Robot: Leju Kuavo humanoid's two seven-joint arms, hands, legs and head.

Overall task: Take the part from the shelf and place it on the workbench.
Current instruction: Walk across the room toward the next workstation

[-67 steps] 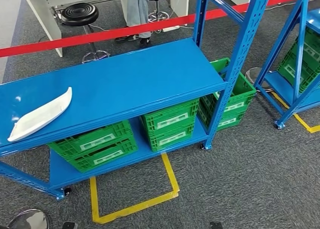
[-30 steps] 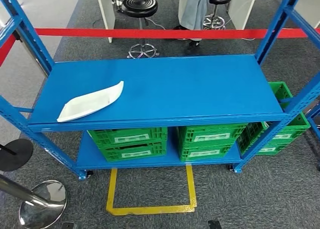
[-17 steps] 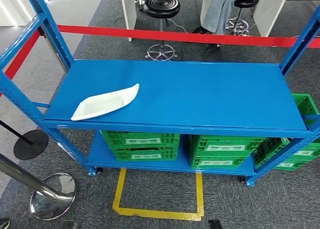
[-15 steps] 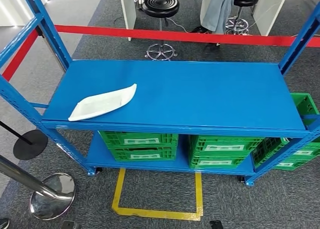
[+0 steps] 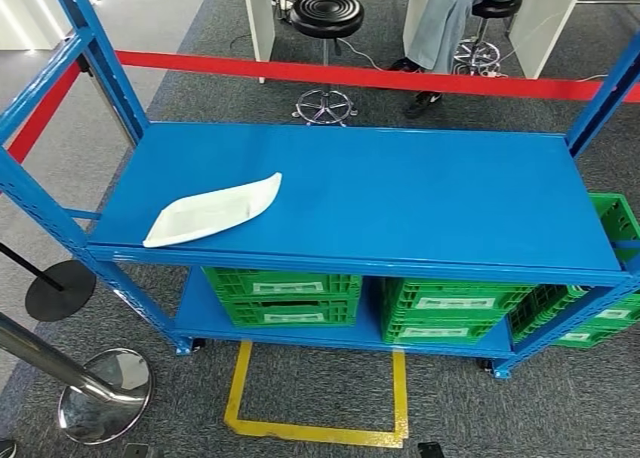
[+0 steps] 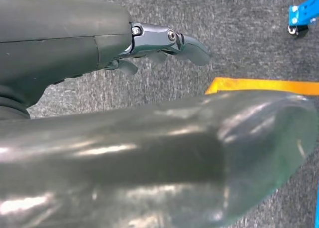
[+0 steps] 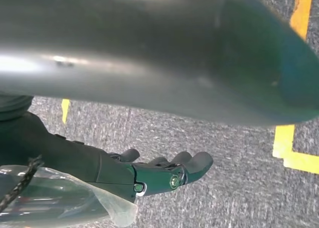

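Note:
A long white curved part (image 5: pixel 213 209) lies flat on the left portion of the blue shelf top (image 5: pixel 423 193), near its front edge. My left hand (image 6: pixel 165 41) hangs over grey carpet, fingers stretched out and holding nothing. My right hand (image 7: pixel 165 173) also hangs over the carpet, fingers loosely extended and empty. Both hands are low, away from the shelf.
Green crates (image 5: pixel 283 296) fill the lower shelf, with another (image 5: pixel 604 308) at the right. A yellow floor marking (image 5: pixel 317 428) lies before the shelf. A chrome stanchion base (image 5: pixel 106 408) stands at front left. Red barrier tape (image 5: pixel 362 76), stools and a seated person are behind.
The camera has swung round until the shelf sits square in front; in the last half second the view shifted only slightly. The white part has stayed where it was on the shelf.

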